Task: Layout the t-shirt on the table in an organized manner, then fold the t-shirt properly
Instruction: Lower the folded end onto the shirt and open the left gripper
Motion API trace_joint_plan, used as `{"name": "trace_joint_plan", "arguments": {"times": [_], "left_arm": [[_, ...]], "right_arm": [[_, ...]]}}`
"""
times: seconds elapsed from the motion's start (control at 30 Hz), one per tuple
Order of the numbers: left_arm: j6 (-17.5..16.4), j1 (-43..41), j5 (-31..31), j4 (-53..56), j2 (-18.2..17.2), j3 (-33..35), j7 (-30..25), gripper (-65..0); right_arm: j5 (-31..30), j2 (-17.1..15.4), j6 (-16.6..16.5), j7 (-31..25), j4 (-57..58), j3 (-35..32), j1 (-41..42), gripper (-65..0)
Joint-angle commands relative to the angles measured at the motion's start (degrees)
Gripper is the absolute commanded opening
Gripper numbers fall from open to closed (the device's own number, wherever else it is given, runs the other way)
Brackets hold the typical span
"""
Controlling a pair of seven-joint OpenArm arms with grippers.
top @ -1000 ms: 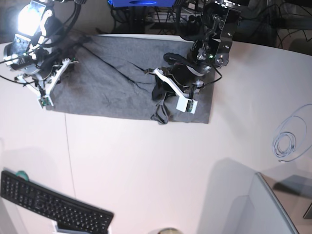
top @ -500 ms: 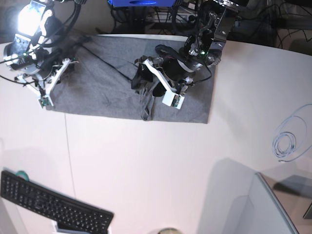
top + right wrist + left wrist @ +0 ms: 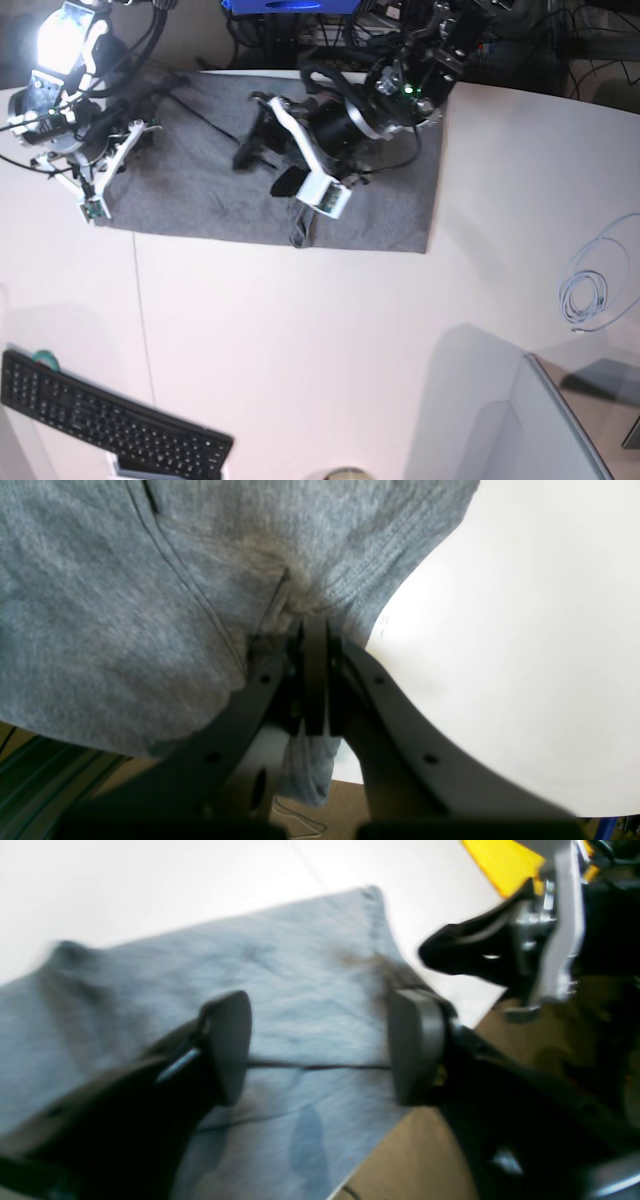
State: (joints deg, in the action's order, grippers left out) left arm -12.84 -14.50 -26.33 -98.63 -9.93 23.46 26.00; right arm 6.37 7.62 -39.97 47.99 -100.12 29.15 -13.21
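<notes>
Base view: the t-shirt (image 3: 210, 195) is seen spread out flat on the far part of the table (image 3: 330, 340). It makes a wide grey shape with a straight near edge. A small bit of cloth sticks up at that near edge, about in the middle.

The left gripper (image 3: 268, 165) is seen over the middle of the shirt. In the left wrist view its two fingers (image 3: 227, 1045) are held apart, with a wide gap between them. Nothing is held between them. Grey cloth is seen through the gap, lying flat under the fingers, with a thin dark fold line running across from one finger to the other. The fingertips are above the cloth and do not touch it. A corner of the shirt is seen beyond the fingers, with white table past it.

The right gripper (image 3: 92, 170) is seen at the shirt's far-left end in the base view, close to the table's edge. In the right wrist view its fingers (image 3: 315, 680) are pressed tight together, and a bunched bit of the shirt's stitched edge is pinched between them. A small strip of cloth hangs down below the fingers. Most of the shirt is spread out beyond and to one side of the fingers, and bare white table is seen on the other side.

A black keyboard (image 3: 110, 420) and a coiled white cable (image 3: 585, 295) are also seen on the table, well apart from the shirt.
</notes>
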Motion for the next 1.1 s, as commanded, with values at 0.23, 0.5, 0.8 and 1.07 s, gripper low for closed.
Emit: {"name": "trace_joint_plan", "arguments": {"times": [0.23, 0.5, 0.8, 1.07], "left_arm": [[2.6, -2.86, 0.08, 0.56, -0.48, -16.65, -1.34, -65.0], [2.6, -1.81, 0.08, 8.04, -1.1, -17.88, -1.43, -65.0], [2.34, -2.42, 0.08, 8.83, -1.1, -10.5, -1.34, -65.0], [2.51, -2.95, 0.08, 5.93, -1.1, -0.91, -1.34, -65.0]], "right_arm": [[-0.35, -0.28, -0.03, -0.56, -1.03, 0.17, 0.07, -65.0], [-0.35, -0.19, -0.03, -0.56, -1.03, 0.35, 0.07, -65.0], [-0.35, -0.19, -0.03, -0.56, -1.03, 0.35, -0.02, -65.0], [-0.35, -0.19, -0.03, -0.56, -1.03, 0.35, -0.02, -65.0]]}}
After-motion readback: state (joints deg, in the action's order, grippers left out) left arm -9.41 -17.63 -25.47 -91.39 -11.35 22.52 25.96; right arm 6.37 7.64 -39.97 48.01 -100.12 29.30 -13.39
